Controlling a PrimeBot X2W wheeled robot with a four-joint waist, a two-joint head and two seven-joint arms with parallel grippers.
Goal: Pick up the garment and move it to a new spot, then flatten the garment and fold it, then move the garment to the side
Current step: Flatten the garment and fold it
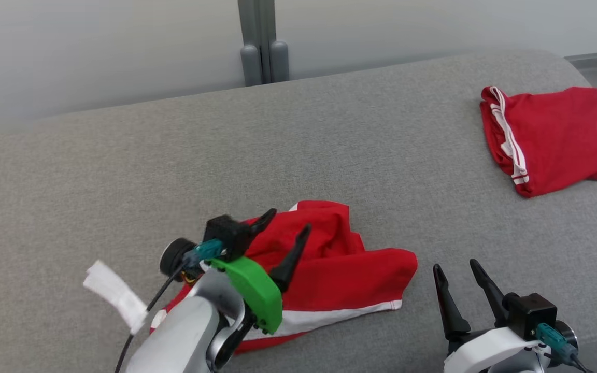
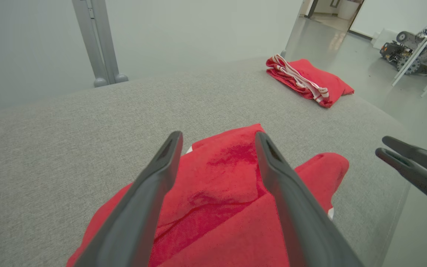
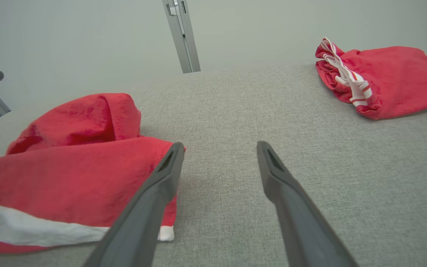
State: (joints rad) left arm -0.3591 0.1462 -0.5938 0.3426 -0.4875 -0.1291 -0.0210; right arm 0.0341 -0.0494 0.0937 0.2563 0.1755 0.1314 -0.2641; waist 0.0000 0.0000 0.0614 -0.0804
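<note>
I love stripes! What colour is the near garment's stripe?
White, on the crumpled red cloth garment; head view.

Count log, all views.
- Red garments: 2. Crumpled red garment (image 1: pixel 340 269), 1; folded red garment (image 1: pixel 557 134), 1.
- Grippers: 2. Left gripper (image 1: pixel 289 219), 1; right gripper (image 1: pixel 454 265), 1.
- Dark fingers (image 1: pixel 446 300): 2 per gripper, 4 total.
- Green housing (image 1: pixel 257 290) on left wrist: 1.
- White tag (image 1: pixel 114 295) on black cable: 1.
- Grey upholstered surface (image 1: pixel 226 155): 1.
- Grey upright post (image 1: pixel 262 36): 1; rounded caps (image 1: pixel 251 62) at its base: 2.
- Wheeled machine (image 2: pixel 402 52) on floor, left wrist view: 1.
</note>
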